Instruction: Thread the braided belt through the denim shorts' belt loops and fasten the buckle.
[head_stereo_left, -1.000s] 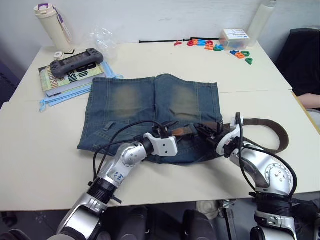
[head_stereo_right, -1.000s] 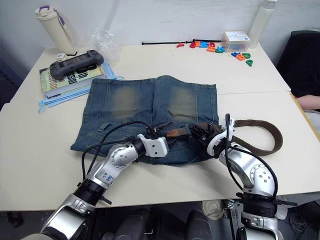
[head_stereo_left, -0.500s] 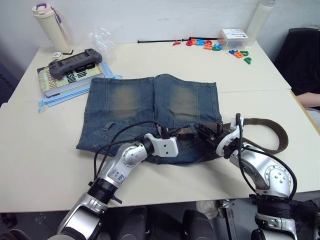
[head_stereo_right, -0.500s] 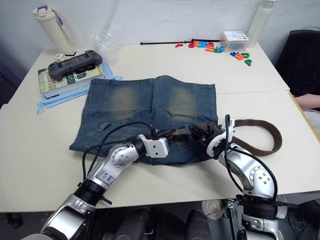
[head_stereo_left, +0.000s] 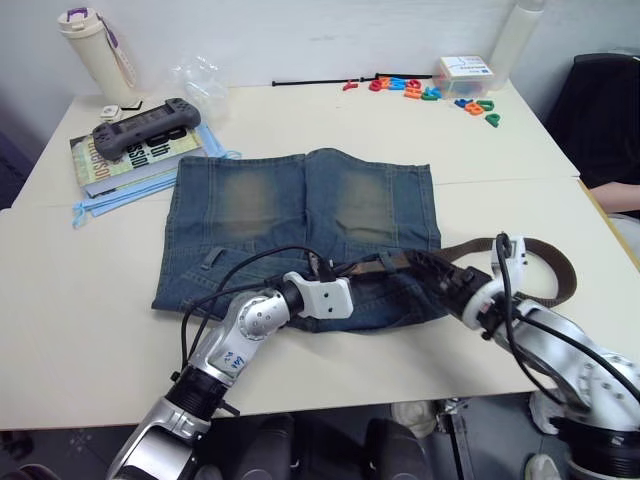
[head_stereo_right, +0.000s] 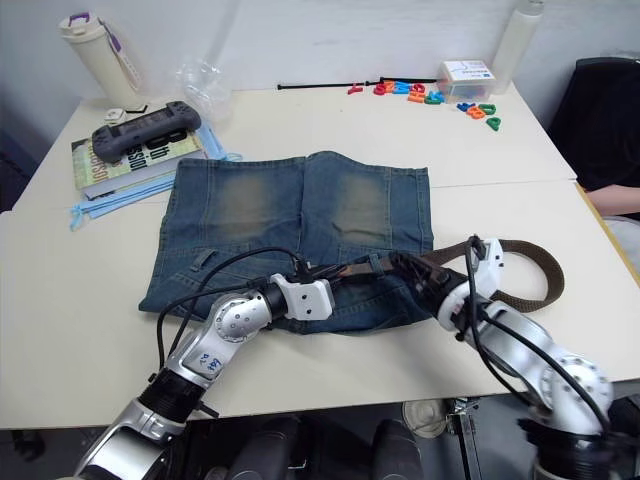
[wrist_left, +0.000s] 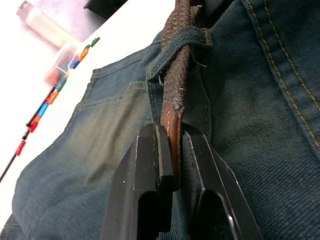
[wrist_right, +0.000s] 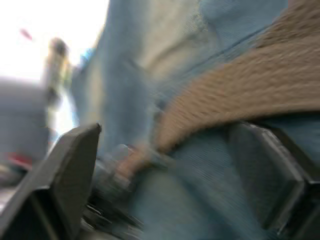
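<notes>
The denim shorts (head_stereo_left: 300, 205) lie flat mid-table, waistband toward me. The braided belt (head_stereo_left: 556, 268) curves on the table at the right and runs along the waistband. In the left wrist view it passes under one of the belt loops (wrist_left: 186, 39), and my left gripper (wrist_left: 172, 136) is shut on its tan leather tip (wrist_left: 171, 120). That gripper (head_stereo_left: 348, 270) sits at the waistband's middle. My right gripper (head_stereo_left: 440, 272) is at the waistband's right end, open, its fingers (wrist_right: 75, 165) standing wide on either side of the strap (wrist_right: 240, 95). I cannot make out the buckle.
At the back left are a book stack with a black game controller (head_stereo_left: 140, 125), a cream bottle (head_stereo_left: 92, 45) and a clear plastic bag (head_stereo_left: 195, 80). At the back right are coloured letters (head_stereo_left: 430, 90), a white box (head_stereo_left: 464, 70) and a black rod (head_stereo_left: 320, 82).
My left gripper has closed on the belt's tip. My right gripper has let go of the strap, opened wide and drawn back to the right.
</notes>
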